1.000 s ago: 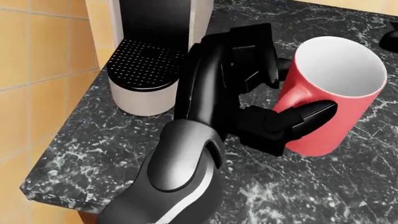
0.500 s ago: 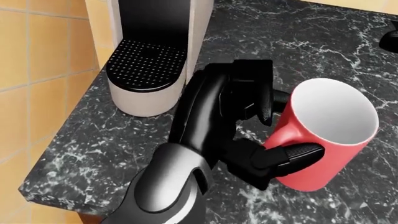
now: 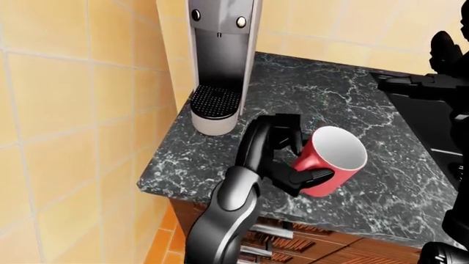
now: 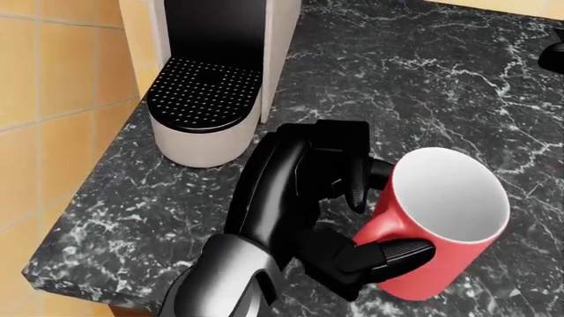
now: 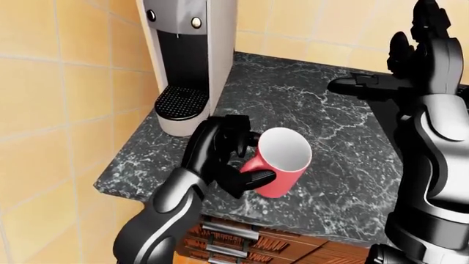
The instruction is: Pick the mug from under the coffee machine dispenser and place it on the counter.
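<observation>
While the red mug (image 4: 436, 221) is gripped round its side by the closed left hand (image 4: 352, 218), tilted, over the counter (image 4: 458, 86) beside the coffee machine (image 3: 220, 60), it is judged rigid, smooth and breakable; the right hand (image 5: 396, 71) is held open.

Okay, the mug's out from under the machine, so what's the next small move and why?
Probably level the mug and lower it onto the bare counter beneath it. The left hand has its fingers closed round the mug, which is tilted, its mouth leaning right in the head view, well clear of the drip tray. Whether its base touches the counter yet, I cannot tell.
</observation>
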